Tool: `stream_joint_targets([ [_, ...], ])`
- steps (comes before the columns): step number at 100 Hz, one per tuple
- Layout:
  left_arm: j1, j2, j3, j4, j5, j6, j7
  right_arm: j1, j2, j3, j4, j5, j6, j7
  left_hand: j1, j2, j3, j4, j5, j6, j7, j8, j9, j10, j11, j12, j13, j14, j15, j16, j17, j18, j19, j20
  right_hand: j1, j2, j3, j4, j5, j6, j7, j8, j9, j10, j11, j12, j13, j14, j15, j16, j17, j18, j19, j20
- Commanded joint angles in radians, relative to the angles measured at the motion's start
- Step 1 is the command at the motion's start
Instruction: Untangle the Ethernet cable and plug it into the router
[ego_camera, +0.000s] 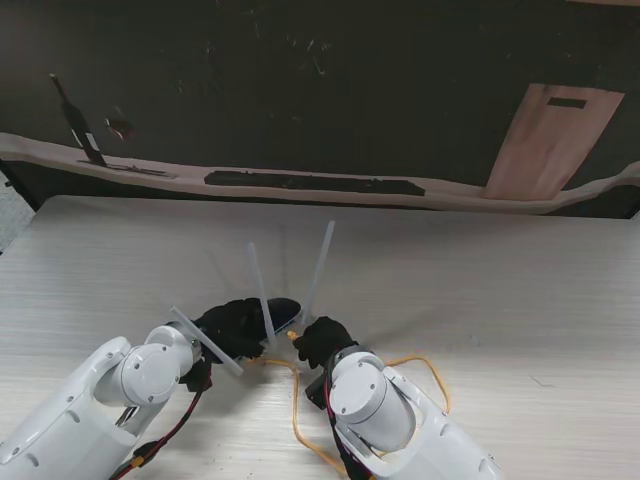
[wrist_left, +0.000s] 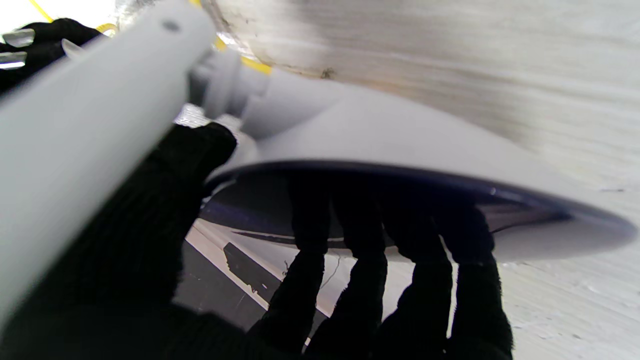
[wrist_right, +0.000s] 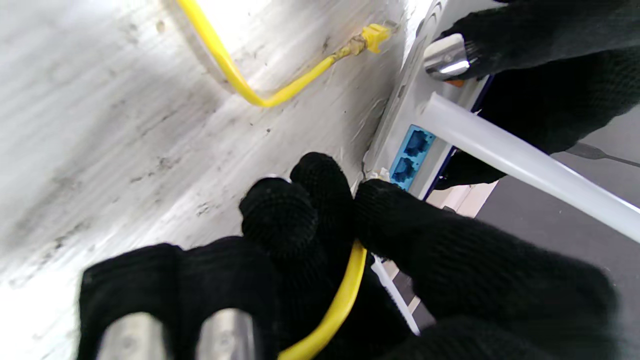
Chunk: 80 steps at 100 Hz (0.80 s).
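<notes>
Router (ego_camera: 268, 318) near the bench's (ego_camera: 520, 290) near edge, about midway along it, lifted or tilted up in the left hand (ego_camera: 228, 325); black-gloved fingers (wrist_left: 365, 260) wrapped under the shell and the thumb pressed against an antenna (wrist_left: 90, 125). Held that way, by the look of it, to brace the body and turn the port side toward the other hand. Two more antennas (ego_camera: 318, 262) raised, pointing away toward the far edge.

Right hand (ego_camera: 322, 340) closed on the yellow cable (wrist_right: 340, 300), pinched between thumb and fingertips just short of the blue ports (wrist_right: 411, 155). Plug at the held end sticking out past the fingertips; impossible to tell whether it touches a socket. Probably gripped that close to the end to keep the plug stiff and steerable for insertion.

Rest of the cable trailing in a loose loop (ego_camera: 425, 375) on the bench to the right of the right arm, no knot visible, so untangling seems done. Other end's plug (wrist_right: 372, 36) lying free on the bench beside the router. Insertion judged not yet complete.
</notes>
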Motion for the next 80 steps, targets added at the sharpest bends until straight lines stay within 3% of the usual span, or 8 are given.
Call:
stream_joint_targets([
  [1,0.042,0.0,0.032,0.06,-0.007,0.013,-0.063,-0.001,-0.009,0.002,-0.002,0.015,0.002,0.015,0.286,0.211,0.217,-0.001,0.103,0.011,0.158,0.053,0.102,-0.067,0.218,0.098,0.114,-0.083,0.383,0.099,0.082,-0.119,0.367,0.09,-0.018,0.075,-0.003,0.061,0.099,0.102,0.015,0.053,0.173,0.24,0.14,0.0,-0.033,-0.052,0.048,-0.005,-0.003,-0.033,0.215,-0.037],
  [10,0.043,0.0,0.032,0.06,-0.005,0.012,-0.065,-0.001,-0.011,0.008,-0.004,0.039,0.008,0.017,0.288,0.211,0.217,-0.002,0.102,0.01,0.158,0.053,0.101,-0.068,0.218,0.098,0.112,-0.083,0.381,0.098,0.08,-0.121,0.365,0.089,-0.027,0.1,-0.01,0.07,0.102,0.099,0.009,0.074,0.173,0.242,0.137,-0.002,-0.034,-0.049,0.048,-0.007,-0.004,-0.03,0.215,-0.04],
  [12,0.043,0.0,0.032,0.06,-0.005,0.012,-0.065,-0.001,-0.011,0.01,-0.004,0.043,0.009,0.019,0.288,0.21,0.218,-0.002,0.102,0.01,0.158,0.053,0.101,-0.067,0.218,0.098,0.113,-0.086,0.382,0.098,0.08,-0.121,0.364,0.089,-0.03,0.108,-0.017,0.082,0.106,0.098,-0.01,0.12,0.173,0.242,0.138,-0.003,-0.034,-0.049,0.049,-0.01,-0.004,-0.03,0.215,-0.042],
  [17,0.044,0.0,0.032,0.061,-0.006,0.01,-0.064,-0.002,-0.013,0.014,-0.005,0.058,0.013,0.02,0.289,0.211,0.218,-0.002,0.102,0.011,0.159,0.054,0.1,-0.067,0.218,0.098,0.112,-0.085,0.381,0.098,0.081,-0.121,0.364,0.088,-0.036,0.122,-0.021,0.087,0.106,0.094,-0.014,0.14,0.172,0.242,0.137,-0.003,-0.034,-0.048,0.049,-0.011,-0.004,-0.029,0.215,-0.043],
  [80,0.051,0.001,0.026,0.066,-0.002,-0.005,-0.063,-0.005,-0.009,0.033,-0.016,0.143,0.018,0.057,0.298,0.207,0.221,-0.008,0.099,0.006,0.163,0.055,0.093,-0.073,0.218,0.097,0.105,-0.093,0.374,0.094,0.076,-0.13,0.35,0.081,-0.047,0.17,-0.054,0.082,0.099,0.086,-0.013,0.164,0.172,0.246,0.128,-0.01,-0.034,-0.038,0.045,-0.018,-0.007,-0.017,0.215,-0.059],
])
